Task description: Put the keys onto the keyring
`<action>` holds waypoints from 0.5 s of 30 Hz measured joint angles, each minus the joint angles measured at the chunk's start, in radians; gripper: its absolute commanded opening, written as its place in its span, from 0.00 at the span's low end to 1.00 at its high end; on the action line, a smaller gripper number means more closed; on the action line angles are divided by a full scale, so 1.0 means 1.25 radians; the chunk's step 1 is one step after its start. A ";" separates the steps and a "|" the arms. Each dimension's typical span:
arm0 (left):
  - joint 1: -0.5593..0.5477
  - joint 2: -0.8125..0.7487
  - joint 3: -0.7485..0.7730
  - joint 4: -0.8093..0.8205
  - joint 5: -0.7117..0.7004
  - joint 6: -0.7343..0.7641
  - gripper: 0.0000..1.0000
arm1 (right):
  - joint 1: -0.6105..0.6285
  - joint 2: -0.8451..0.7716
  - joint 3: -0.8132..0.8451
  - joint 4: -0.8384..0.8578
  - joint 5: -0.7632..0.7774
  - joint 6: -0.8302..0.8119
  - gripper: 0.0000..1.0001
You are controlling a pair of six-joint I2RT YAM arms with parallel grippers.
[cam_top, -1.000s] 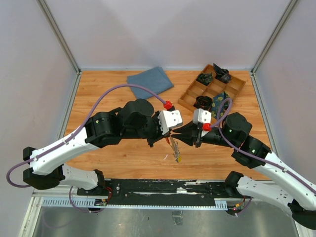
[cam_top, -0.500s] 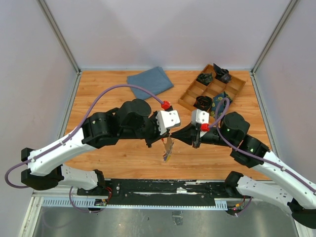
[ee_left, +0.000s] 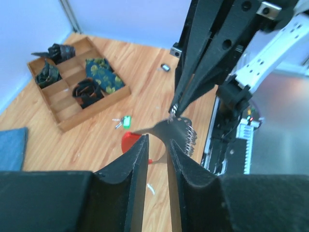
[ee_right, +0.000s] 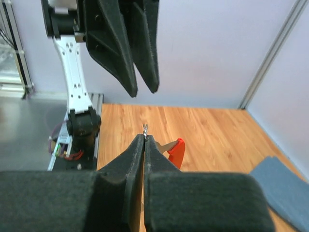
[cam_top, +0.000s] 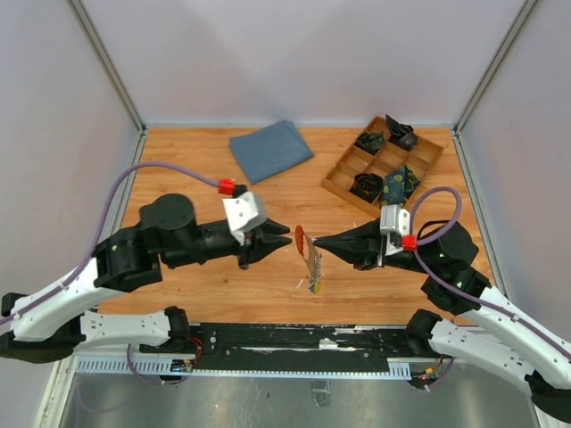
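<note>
Keys (cam_top: 313, 266) and red keyring (cam_top: 300, 237) hang together above the tabletop (cam_top: 178, 169), now carried by the right end effector (cam_top: 321, 242) alone, its jaws pinched together on the bunch. Left end effector (cam_top: 284, 241) has let go and backed off, jaws slightly apart, empty. Handover judged complete; threading cannot be confirmed. Divided tray (cam_top: 430, 157) and blue cloth (cam_top: 270, 150) lie well clear; nothing obstructs.

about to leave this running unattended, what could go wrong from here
1. The right gripper pinches the keys only at its very fingertips, with the bunch dangling below; a small slip could drop everything.
2. The left gripper stands open beside the keyring, holding nothing. The red loop hangs unsteadied and may twist away when approached.
</note>
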 measured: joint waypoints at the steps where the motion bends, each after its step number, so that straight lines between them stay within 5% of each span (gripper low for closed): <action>1: 0.000 -0.031 -0.030 0.042 0.000 -0.013 0.28 | 0.000 -0.002 -0.010 0.042 -0.004 0.019 0.00; 7: -0.001 -0.155 -0.168 0.243 0.018 -0.092 0.25 | 0.000 0.024 -0.075 0.323 -0.002 0.160 0.00; 15: -0.002 -0.131 -0.188 0.360 0.071 -0.139 0.25 | 0.012 0.106 -0.115 0.614 0.029 0.309 0.00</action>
